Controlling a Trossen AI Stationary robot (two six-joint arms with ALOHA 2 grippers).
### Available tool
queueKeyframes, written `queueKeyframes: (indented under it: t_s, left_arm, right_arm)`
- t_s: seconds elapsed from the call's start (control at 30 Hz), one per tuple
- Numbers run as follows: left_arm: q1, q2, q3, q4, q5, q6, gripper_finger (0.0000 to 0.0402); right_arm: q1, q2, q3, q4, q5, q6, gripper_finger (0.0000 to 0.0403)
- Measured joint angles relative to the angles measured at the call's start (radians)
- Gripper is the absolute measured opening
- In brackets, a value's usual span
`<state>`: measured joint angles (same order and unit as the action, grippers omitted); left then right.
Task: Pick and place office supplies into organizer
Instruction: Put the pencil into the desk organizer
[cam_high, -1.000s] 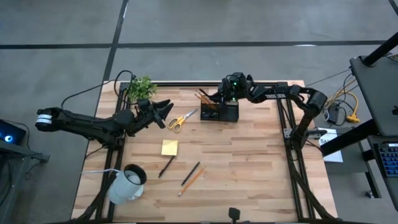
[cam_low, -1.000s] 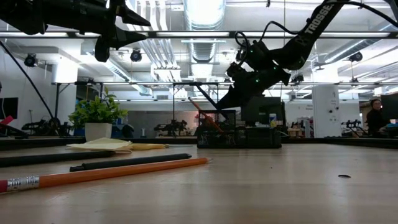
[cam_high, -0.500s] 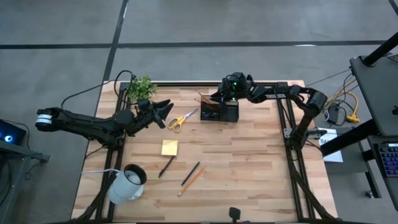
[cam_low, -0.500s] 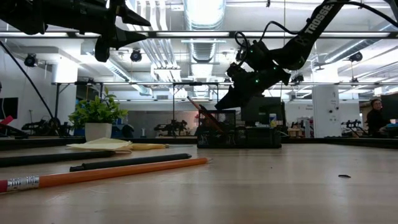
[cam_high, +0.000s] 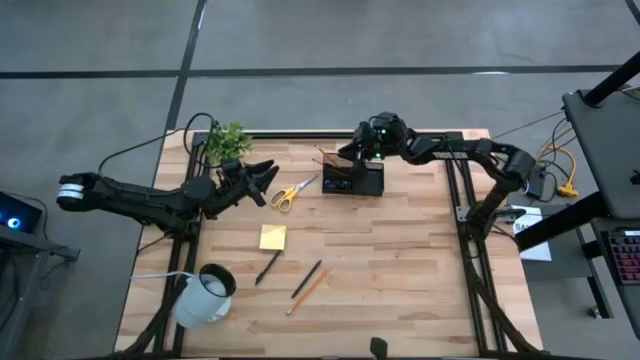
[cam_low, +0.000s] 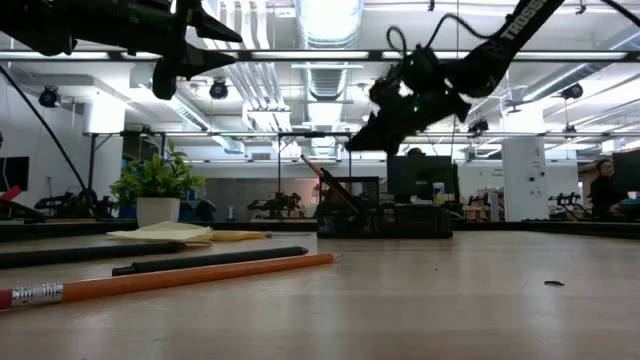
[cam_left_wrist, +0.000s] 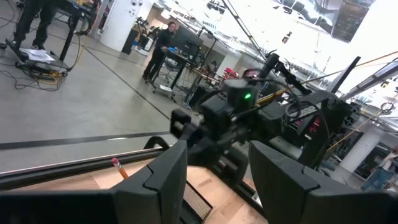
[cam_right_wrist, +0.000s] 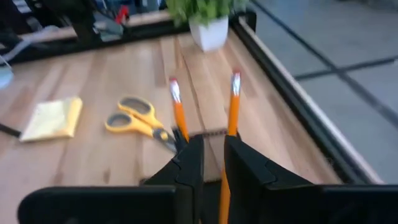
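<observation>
Orange pencils (cam_right_wrist: 233, 102) stand tilted in the black organizer (cam_high: 353, 178) at the upper middle of the high view, two eraser ends showing just past the right claw (cam_right_wrist: 210, 158) in its wrist view. They look light, stiff and smooth, so I judge they want a pinch across the shaft near the middle and could roll or tip if nudged. Loose supplies lie on the wooden counter (cam_high: 400, 270): yellow-handled scissors (cam_high: 291, 191) just left of the organizer, a yellow sticky-note pad (cam_high: 272, 236) toward the centre-left, and a dark pen (cam_high: 267, 267) with another pen and pencil (cam_high: 308, 284) lower down. The scissors are probably heavier and best taken at the pivot; the pad is soft-edged and would need a grip across its sides. The right claw hovers above the organizer with its fingers nearly pressed together, a narrow gap between them; whether it pinches a pencil I cannot tell, though one seems to pass just beside its tip. The left claw (cam_high: 262, 180) waits partly open and empty at the left, near the scissors. A white mug (cam_high: 205, 295) and a green plant (cam_high: 226, 142) stand apart from the supplies.
</observation>
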<state>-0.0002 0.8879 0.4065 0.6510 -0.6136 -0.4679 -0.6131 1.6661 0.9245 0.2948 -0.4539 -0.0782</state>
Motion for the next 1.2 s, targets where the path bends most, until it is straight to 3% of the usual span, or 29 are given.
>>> queueKeyframes:
  t_s: [0.47,0.73,1.0,1.2]
  left_arm:
    - [0.000,0.000,0.000,-0.003,0.000,0.003,0.0157]
    - [0.000,0.000,0.000,-0.004,0.001,0.003,0.0157]
    - [0.000,0.000,0.000,-0.004,0.001,0.003,0.0157]
    - [0.000,0.000,0.000,-0.004,0.007,0.003,0.0157]
  right_arm:
    - [0.122,-0.255,-0.040,-0.004,0.010,0.060,0.0052]
    - [0.181,-0.466,-0.215,0.173,0.084,0.216,0.0052]
    - [0.319,-0.681,-0.397,0.200,0.360,0.314,0.0052]
    - [0.462,-0.771,-0.476,0.185,0.549,0.397,0.0052]
